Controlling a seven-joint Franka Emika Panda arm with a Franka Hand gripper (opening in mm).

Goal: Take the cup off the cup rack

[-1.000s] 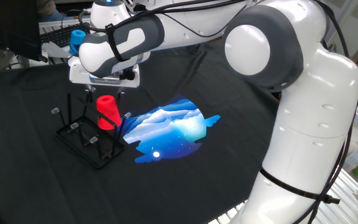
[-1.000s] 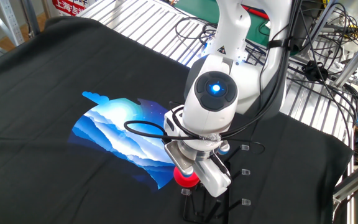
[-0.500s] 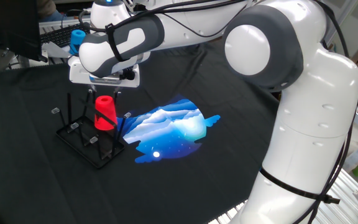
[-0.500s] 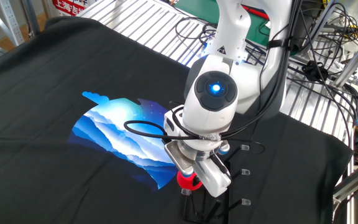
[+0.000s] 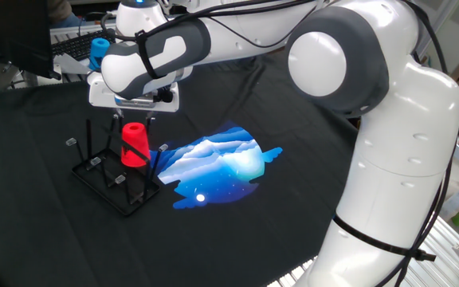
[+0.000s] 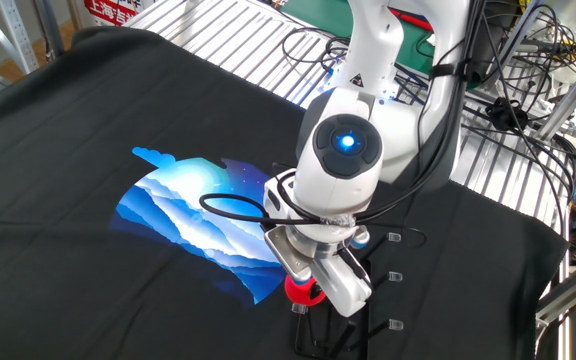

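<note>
Not yet done — small bright red tapered plastic cup (image 5: 135, 144) sits upside down over a peg of the small black wire-frame cup rack (image 5: 115, 178), upright, with its wide rim low among the pegs. Standing directly above it, the white arm's two-finger gripper (image 5: 135, 121), dark fingers (image 5: 150, 122) reaching down to the cup's narrow top. Closed on the cup or merely alongside it — cannot tell, since the wrist housing covers the fingertips in one fixed view and the whole hand blocks them in the other, where only a sliver of red (image 6: 302, 290) shows beneath the wrist. Probably at or near the grasp, but hedged for that reason.

Left to do: a secure pinch, a straight lift until the rim clears the grey-capped peg, then carrying clear of the rack toward the black cloth (image 5: 237, 231) or the blue-and-white printed patch (image 5: 221, 163).

Against the frame a second ago: cup then leaned toward the printed patch; now upright and squarely under the gripper. Against half a second ago: no visible change in cup or arm.
</note>
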